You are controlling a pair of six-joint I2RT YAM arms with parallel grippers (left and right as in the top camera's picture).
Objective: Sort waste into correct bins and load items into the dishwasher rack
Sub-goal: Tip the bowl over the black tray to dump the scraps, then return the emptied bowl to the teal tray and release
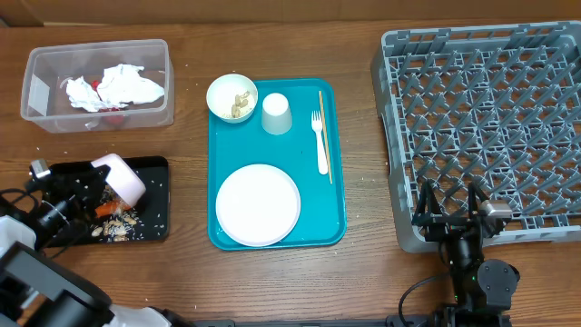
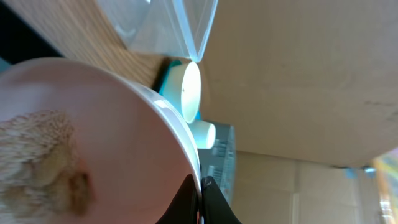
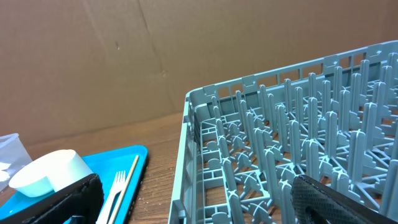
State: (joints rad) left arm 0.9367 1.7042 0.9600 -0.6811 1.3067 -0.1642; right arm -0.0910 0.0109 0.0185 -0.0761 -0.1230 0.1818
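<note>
— How many bowls do we count?
— Two. A tipped bowl (image 1: pixel 123 179) hangs over the black tray (image 1: pixel 156 207) at near left, with our left gripper (image 2: pixel 200 200) clamped on its rim. The second bowl (image 1: pixel 232 97) holds nut bits (image 1: pixel 240 105) on the teal tray (image 1: pixel 313 218), beside one cup (image 1: pixel 277 114), one plate (image 1: pixel 258 204) and one fork (image 1: pixel 319 141).
— And the bins?
— The black tray holds one carrot (image 1: pixel 107 210). The clear tub (image 1: pixel 100 118), far left, holds tissue (image 1: pixel 118 86). Our right gripper (image 1: pixel 448 198) has its fingers apart at the rack (image 1: pixel 490 118).

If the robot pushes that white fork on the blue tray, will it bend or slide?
It looks thin and plastic, so the fork is probably light and a bit bendy. Lying flat on the smooth teal tray, it would likely slide rather than roll, and may bump the thin stick beside it.
</note>
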